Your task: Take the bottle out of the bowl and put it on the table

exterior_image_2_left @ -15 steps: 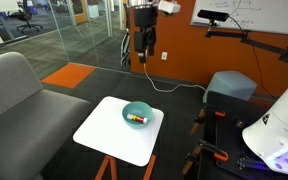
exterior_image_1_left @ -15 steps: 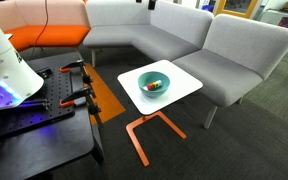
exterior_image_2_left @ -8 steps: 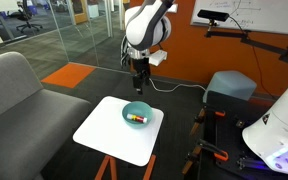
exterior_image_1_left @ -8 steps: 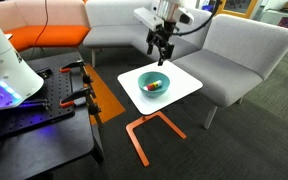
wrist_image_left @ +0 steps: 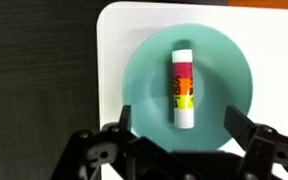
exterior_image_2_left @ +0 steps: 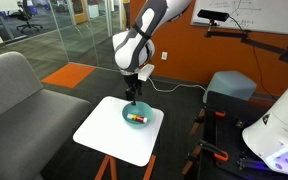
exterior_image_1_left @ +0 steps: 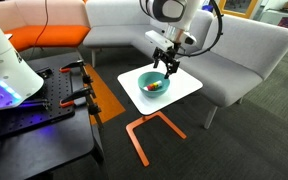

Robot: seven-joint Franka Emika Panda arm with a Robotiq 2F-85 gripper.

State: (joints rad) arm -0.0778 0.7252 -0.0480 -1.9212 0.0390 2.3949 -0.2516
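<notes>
The jaws hang wide open and empty over the bowl (wrist_image_left: 136, 80); the bottle (wrist_image_left: 183, 88) lies flat inside. Their gap is turned across its narrow width, ready to grasp.

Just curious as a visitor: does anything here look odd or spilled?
Only the little bottle: it lies on its side inside the teal bowl, an unusual spot. No spill or damage shows on the table.
</notes>
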